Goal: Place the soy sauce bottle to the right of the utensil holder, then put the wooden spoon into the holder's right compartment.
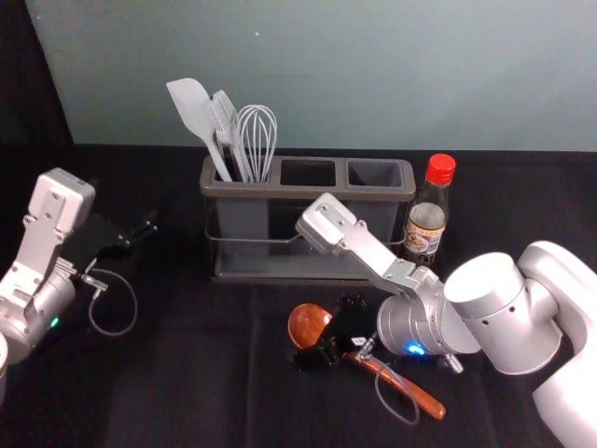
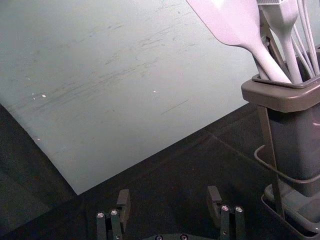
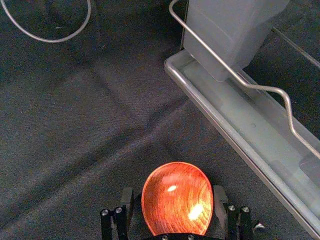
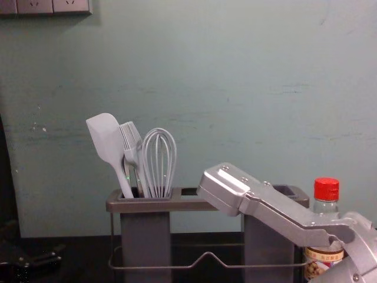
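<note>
Spatula [image 1: 193,107], brush [image 1: 224,117], whisk [image 1: 256,140] in holder's [image 1: 280,190] left slot, desk's [image 1: 187,392] back edge; right tool [image 1: 323,336] wide at spoon [image 1: 420,396], left tool [image 1: 140,233] wide too, leftish edge lol

One holder [image 1: 280,191]; bottle [image 1: 426,224]; spoon [image 1: 306,324]; spatula [image 1: 194,110]; brush [image 1: 224,119]; whisk [image 1: 256,135]

The tabletop [image 1: 205,373] is covered with a black cloth [image 3: 75,125], which has some soft folds. Near the far edge, around its middle, the utensil holder [image 1: 216,187] stands upright. The soy sauce bottle [image 1: 427,221] stands also upright, just beside the right end of the holder. Closer to the near edge lies the wooden spoon [image 1: 399,383], its handle slanting toward the near right corner.
</note>
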Tool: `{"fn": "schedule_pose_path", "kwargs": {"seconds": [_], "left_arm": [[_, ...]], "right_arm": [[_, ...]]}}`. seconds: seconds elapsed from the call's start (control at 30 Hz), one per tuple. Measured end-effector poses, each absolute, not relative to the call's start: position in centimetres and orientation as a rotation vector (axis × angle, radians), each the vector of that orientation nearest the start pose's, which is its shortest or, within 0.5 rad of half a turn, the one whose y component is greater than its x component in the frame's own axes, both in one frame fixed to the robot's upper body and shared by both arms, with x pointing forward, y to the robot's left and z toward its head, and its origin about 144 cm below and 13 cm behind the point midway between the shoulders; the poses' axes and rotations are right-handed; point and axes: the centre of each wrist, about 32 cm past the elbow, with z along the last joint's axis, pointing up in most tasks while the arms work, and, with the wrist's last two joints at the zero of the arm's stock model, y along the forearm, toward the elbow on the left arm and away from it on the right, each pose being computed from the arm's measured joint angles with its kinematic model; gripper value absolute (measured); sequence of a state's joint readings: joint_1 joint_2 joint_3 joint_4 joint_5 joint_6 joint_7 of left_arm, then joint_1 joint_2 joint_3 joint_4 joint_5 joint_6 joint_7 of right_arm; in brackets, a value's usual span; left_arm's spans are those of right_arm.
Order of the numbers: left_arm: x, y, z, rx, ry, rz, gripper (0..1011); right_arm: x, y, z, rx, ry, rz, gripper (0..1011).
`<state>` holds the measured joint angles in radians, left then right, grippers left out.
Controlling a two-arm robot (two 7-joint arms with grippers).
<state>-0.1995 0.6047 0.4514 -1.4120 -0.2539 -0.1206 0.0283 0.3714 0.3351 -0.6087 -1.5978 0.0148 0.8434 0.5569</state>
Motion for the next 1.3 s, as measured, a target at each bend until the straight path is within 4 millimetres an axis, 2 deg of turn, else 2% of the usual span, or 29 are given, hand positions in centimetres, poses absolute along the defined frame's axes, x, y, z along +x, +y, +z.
{"fn": "schedule_pose_path", "kwargs": {"seconds": [0.33,0.6,0.87,1.3], "left_arm": [[48.9,31.0,114.0,0.304,-0.285,1.248,1005],[48.9,31.0,114.0,0.304,-0.285,1.248,1005],[48.9,31.0,114.0,0.304,-0.285,1.248,1005],[48.9,31.0,114.0,0.304,-0.285,1.248,1005]], "right_arm": [[50.4,-14.9,121.8,-0.796,0.181,-0.631,999],[50.4,-15.0,121.6,-0.791,0.186,-0.631,838],[50.2,-15.4,121.8,-0.796,0.183,-0.632,838],[48.3,-17.2,123.6,-0.809,0.142,-0.646,838]]}}
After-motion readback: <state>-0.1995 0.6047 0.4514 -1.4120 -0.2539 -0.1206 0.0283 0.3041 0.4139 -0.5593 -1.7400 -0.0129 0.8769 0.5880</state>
